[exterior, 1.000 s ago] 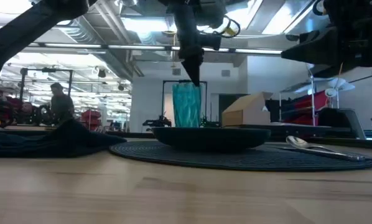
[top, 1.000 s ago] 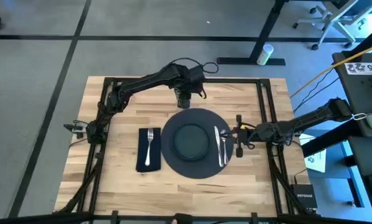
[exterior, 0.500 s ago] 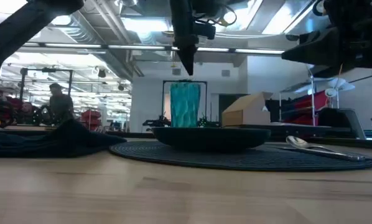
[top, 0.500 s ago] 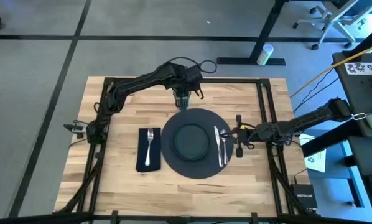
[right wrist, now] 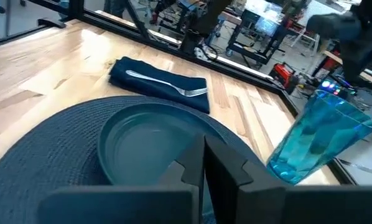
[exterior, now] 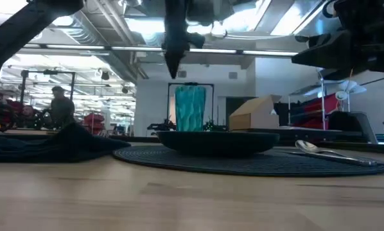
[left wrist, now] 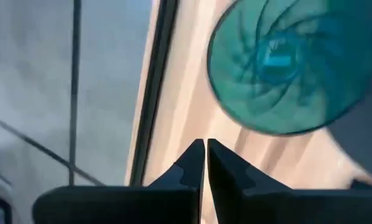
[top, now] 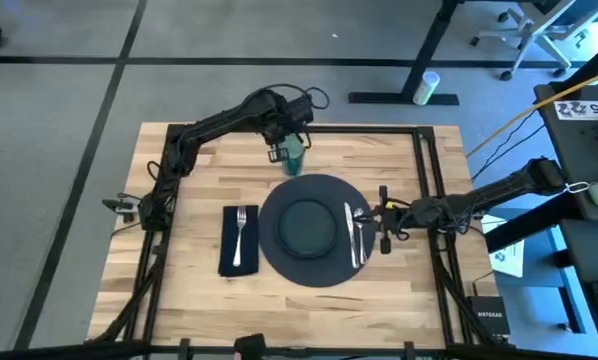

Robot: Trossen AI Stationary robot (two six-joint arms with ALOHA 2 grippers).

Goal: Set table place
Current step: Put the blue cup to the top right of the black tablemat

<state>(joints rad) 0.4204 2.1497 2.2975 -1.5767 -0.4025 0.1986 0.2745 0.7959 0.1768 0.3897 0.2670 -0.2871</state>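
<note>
The teal cup [top: 296, 156] stands upright on the table [top: 399, 290] just beyond the far edge of the dark round charger [top: 324, 270]. My left gripper [top: 277, 151] hangs shut above the table, a little left of the cup [left wrist: 285, 62] and higher than its rim [exterior: 191, 86]. A smaller dark plate [top: 307, 225] sits in the charger's middle. The navy napkin [top: 226, 255] lies left of the charger with the fork [top: 240, 235] on it. Knife and spoon [top: 357, 238] lie on the charger's right part. My right gripper [top: 379, 222] waits shut at the charger's right edge.
Black metal rails [top: 426, 165] run along the table's sides and far edge. The arms' bases stand at the left and right edges. Bare wood lies in front of the charger and at the far right corner [top: 379, 150].
My left gripper has risen from the cup's rim and moved toward the table's left edge, clear of the cup. The cup stays upright where it was. My right gripper has kept still.
</note>
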